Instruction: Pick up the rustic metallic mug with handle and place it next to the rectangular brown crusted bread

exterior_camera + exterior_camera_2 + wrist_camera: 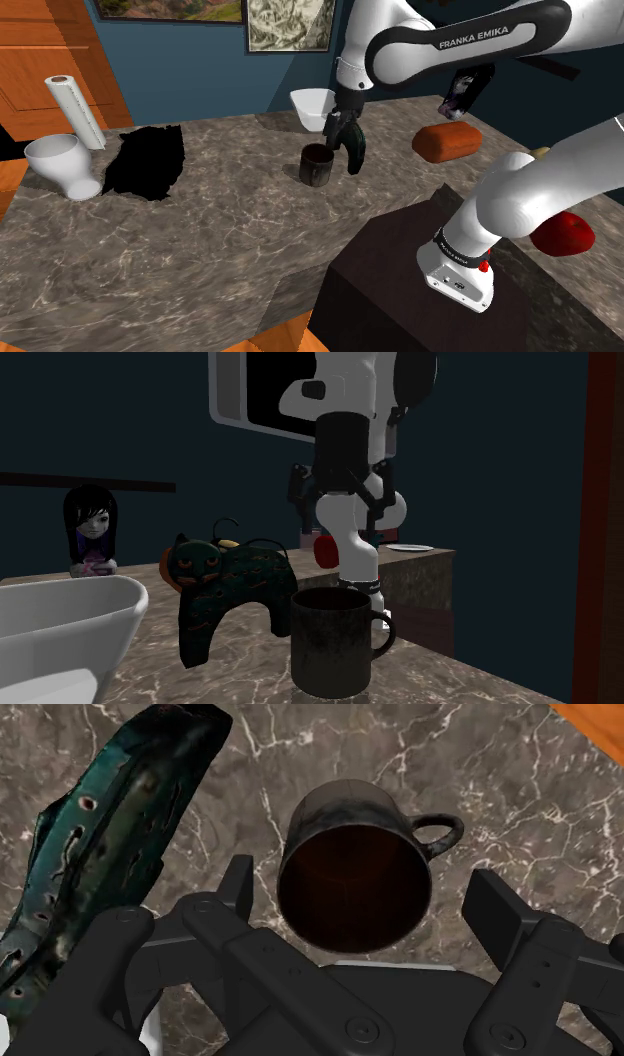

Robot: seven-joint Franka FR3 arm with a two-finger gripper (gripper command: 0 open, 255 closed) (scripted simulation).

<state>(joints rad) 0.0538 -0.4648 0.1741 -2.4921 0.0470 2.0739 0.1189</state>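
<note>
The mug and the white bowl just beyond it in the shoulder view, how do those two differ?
The mug is dark, nearly black, while the white bowl is plain white. The mug has a loop handle on its side, and the bowl shows none. The mug's sides run nearly straight, whereas the bowl flares wide toward its rim. Both stand upright with their mouths open on the marbled counter.

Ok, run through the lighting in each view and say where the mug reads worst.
Shoulder view: evenly lit, the mug stands out against the lighter marble counter. Second exterior view: dim, the dark mug shows little detail against the marble counter, so worst here. Wrist view: bright on the marble, but the mug's inside is deep shadowed brown.
</note>
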